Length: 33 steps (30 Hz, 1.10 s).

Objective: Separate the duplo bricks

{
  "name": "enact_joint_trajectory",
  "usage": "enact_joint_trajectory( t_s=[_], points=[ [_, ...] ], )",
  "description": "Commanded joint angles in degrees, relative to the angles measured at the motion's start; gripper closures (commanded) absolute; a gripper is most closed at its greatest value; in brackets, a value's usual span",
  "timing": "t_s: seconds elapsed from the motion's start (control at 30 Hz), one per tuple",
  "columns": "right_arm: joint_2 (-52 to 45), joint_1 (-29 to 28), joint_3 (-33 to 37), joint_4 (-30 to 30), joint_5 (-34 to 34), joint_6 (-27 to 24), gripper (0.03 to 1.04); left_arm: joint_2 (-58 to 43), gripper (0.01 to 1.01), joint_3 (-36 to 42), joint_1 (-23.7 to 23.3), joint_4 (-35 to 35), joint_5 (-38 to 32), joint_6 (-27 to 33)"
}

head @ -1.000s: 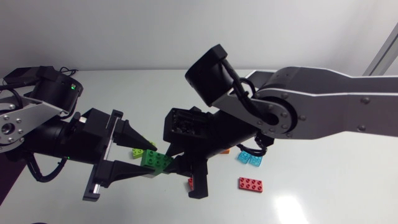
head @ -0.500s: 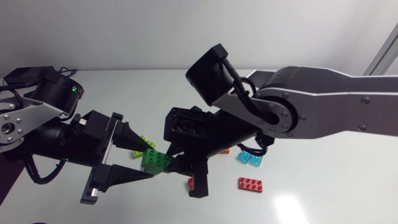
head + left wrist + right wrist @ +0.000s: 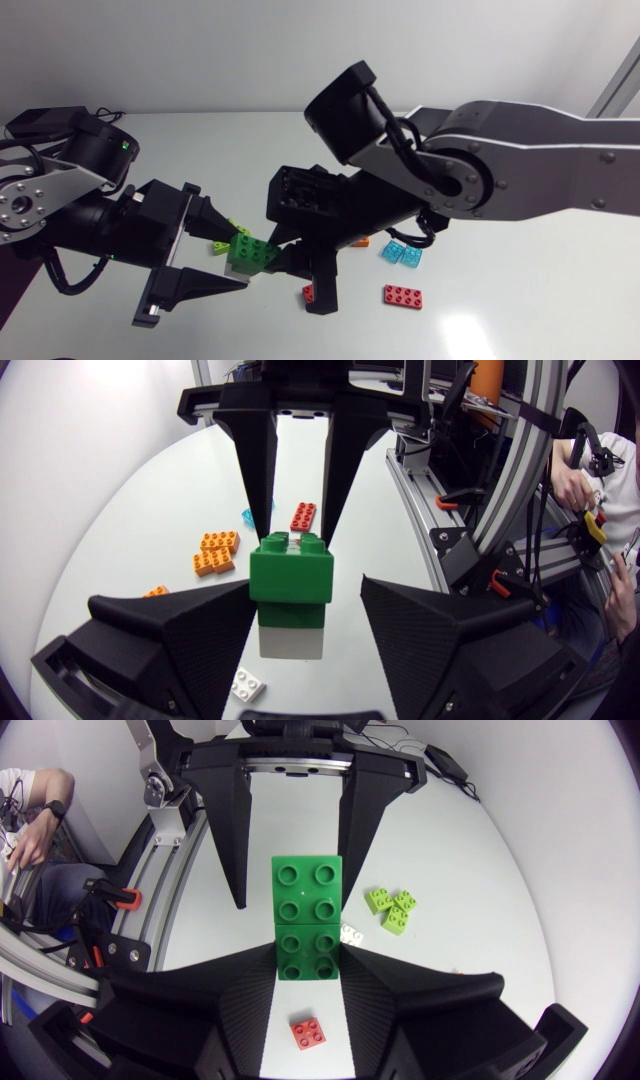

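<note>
Two green duplo bricks [image 3: 250, 254] stuck together hang above the table's middle. My right gripper [image 3: 281, 259] is shut on one end of the pair, and in the right wrist view its fingers clamp the nearer brick [image 3: 308, 956]. My left gripper [image 3: 242, 258] faces it from the other side. In the left wrist view the green pair [image 3: 291, 575] sits between my left gripper's [image 3: 305, 592] spread fingers. One finger lies close against the brick and the other stands clear of it. My right gripper's fingers [image 3: 262, 470] come in from beyond the bricks.
Loose bricks lie on the white table under the arms: a red one [image 3: 403, 296], two cyan ones [image 3: 402, 254], lime ones [image 3: 221, 246], a small red one [image 3: 309, 293], orange ones [image 3: 216, 552] and a small white one [image 3: 248, 683].
My left gripper's fingers have spread apart and let go of the green bricks. The right arm has shifted slightly, still holding the pair.
</note>
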State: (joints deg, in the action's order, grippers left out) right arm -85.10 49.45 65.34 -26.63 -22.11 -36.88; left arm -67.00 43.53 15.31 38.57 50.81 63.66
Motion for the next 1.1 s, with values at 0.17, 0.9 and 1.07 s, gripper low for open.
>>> enact_joint_trajectory(
  t_s=[0.17,0.9,1.07],
  points=[
    [1.3,-0.5,-1.9,-0.3,0.2,1.0,0.89,-1.0,0.420,1.6,-1.0,-0.3,0.6,1.9],
    [1.6,-0.4,-2.4,0.0,0.1,1.5,0.89,-1.6,0.570,1.3,-0.5,-0.9,0.7,1.7],
    [1.6,-0.3,-2.5,0.0,0.1,1.5,0.89,-1.6,0.628,1.4,-0.3,-1.0,0.7,1.5]
  ],
)
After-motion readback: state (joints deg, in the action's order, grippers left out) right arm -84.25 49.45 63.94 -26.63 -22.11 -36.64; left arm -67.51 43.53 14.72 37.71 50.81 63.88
